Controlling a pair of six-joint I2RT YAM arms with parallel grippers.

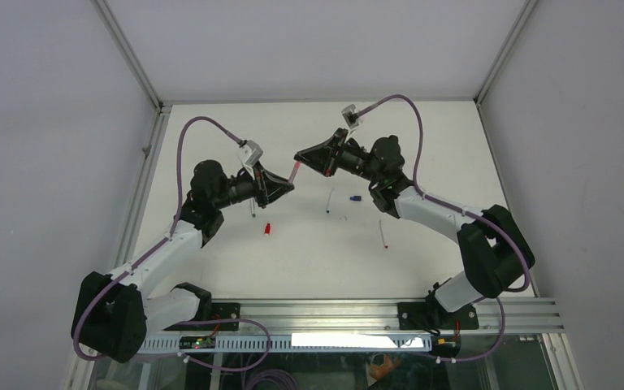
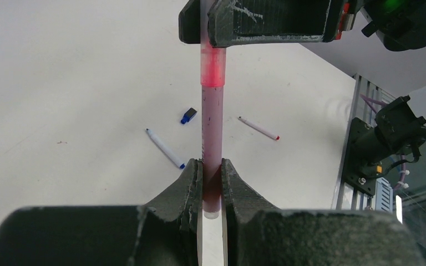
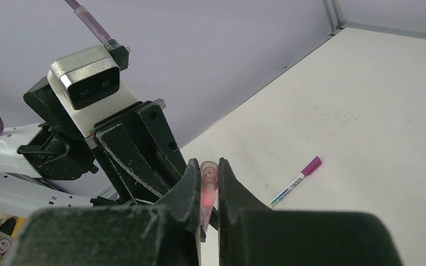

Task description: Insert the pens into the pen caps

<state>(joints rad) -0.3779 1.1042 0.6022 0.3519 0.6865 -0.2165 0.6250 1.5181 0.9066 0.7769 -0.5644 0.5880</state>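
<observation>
1. Jaws of the left gripper [image 2: 212,166] are pressed tight on the thin pink-red plastic pen [image 2: 211,127], close to its back end.
2. That pen is up in the air between the two grippers, above the flat white table [image 1: 309,268].
3. Jaws of the right gripper [image 3: 206,166] are pressed tight on the small pale pink plastic cap [image 2: 213,64]. The cap sits on the other end of the pen. It looks pushed on, but I cannot tell if it is all the way on.
4. On the table, going left to right, lie:
   - a thin white pen with a magenta end [image 3: 297,181]
   - a small red plastic cap [image 1: 267,230]
   - a thin white pen with a blue tip [image 2: 165,148]
   - a small dark blue plastic cap [image 2: 188,116]
   - a thin white pen with a red tip [image 2: 259,128]
5. I cannot tell if the magenta end is a cap.
6. I think the first pen is nearly done.
7. The red cap and the blue cap lie loose, not touching any pen. So most of the job is left: the blue-tip pen and the red-tip pen need their caps.
</observation>
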